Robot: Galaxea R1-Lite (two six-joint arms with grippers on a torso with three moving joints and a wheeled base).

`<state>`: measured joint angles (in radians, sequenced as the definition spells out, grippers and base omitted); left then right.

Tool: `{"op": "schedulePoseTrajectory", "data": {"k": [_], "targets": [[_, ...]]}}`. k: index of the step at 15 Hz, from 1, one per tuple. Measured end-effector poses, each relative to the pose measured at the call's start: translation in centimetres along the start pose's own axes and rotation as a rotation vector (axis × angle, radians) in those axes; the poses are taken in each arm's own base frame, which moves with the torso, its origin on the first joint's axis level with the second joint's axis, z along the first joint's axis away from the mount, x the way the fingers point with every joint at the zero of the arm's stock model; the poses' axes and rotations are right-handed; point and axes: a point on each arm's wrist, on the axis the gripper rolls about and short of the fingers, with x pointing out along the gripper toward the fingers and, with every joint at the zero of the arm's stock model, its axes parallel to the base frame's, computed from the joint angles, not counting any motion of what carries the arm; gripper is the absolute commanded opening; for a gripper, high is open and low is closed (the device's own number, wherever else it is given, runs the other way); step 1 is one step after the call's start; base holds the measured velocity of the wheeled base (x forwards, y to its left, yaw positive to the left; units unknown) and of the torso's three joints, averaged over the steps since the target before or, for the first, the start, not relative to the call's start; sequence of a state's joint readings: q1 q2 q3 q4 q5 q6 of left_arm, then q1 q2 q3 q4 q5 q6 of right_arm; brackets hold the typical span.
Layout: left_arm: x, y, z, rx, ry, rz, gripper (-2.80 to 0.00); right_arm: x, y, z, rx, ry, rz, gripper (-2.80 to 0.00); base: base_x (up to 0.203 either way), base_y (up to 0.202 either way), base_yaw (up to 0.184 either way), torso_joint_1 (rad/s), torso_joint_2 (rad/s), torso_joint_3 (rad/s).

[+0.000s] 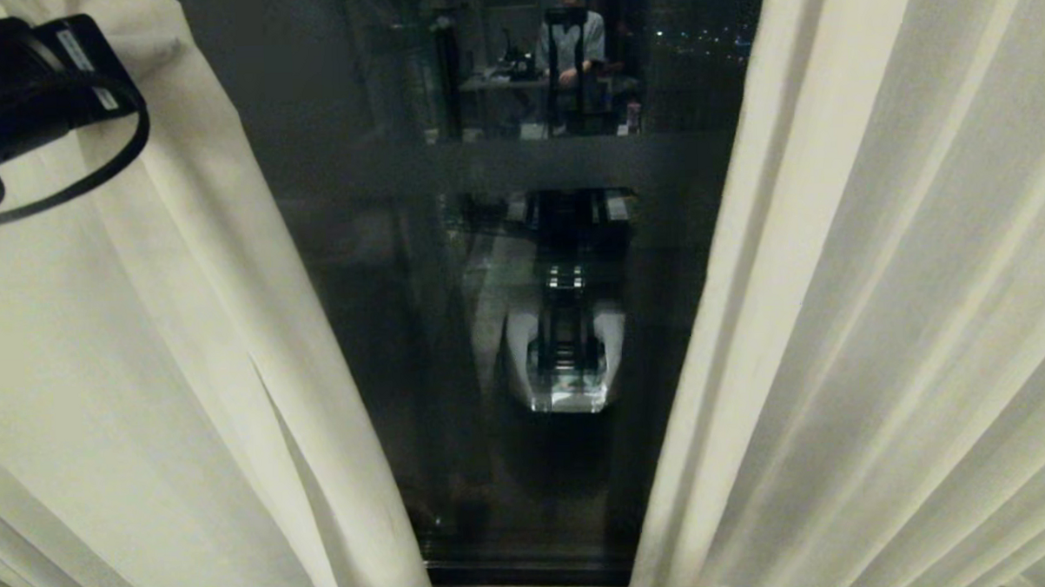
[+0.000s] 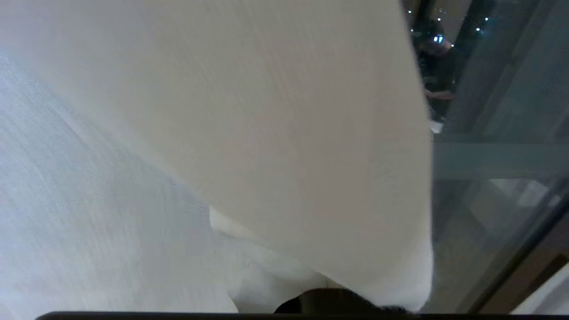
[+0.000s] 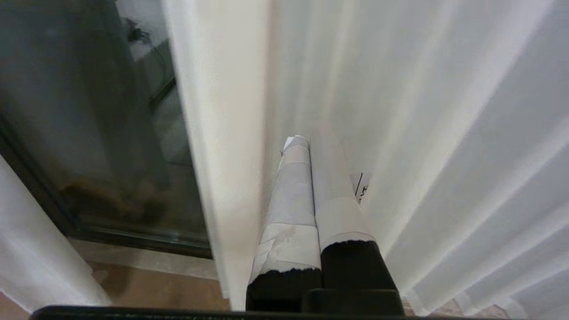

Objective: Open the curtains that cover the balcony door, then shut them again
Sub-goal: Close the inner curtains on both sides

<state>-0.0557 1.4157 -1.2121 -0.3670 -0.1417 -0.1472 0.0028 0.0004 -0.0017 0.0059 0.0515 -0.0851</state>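
Note:
The curtains hang as two cream pleated panels, the left panel and the right panel, parted over a strip of the balcony door's dark glass. My left arm's black wrist is high against the left panel, near its inner edge. In the left wrist view the fabric drapes over the gripper, so only its dark base shows and I cannot see whether cloth is pinched. My right gripper is shut, its taped fingers pinching the right panel's cloth near its inner edge.
The glass carries a frosted horizontal band and reflects the robot and a person seated at a desk. The door's dark bottom frame meets a pale sill and brown floor. Both panels reach down to the floor.

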Motion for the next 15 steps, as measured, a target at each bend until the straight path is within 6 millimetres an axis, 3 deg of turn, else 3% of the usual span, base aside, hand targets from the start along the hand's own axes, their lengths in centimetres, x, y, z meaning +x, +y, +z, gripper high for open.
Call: {"op": "schedulePoseTrajectory", "data": {"k": [15], "targets": [[0.85, -0.71, -0.52, -0.005, 0.016, -0.032, -2.8, 0.0, 0.0, 0.0, 0.0, 0.0, 0.0, -2.8, 0.0, -0.191, 0.002, 0.005, 0.0, 0.003]]}}
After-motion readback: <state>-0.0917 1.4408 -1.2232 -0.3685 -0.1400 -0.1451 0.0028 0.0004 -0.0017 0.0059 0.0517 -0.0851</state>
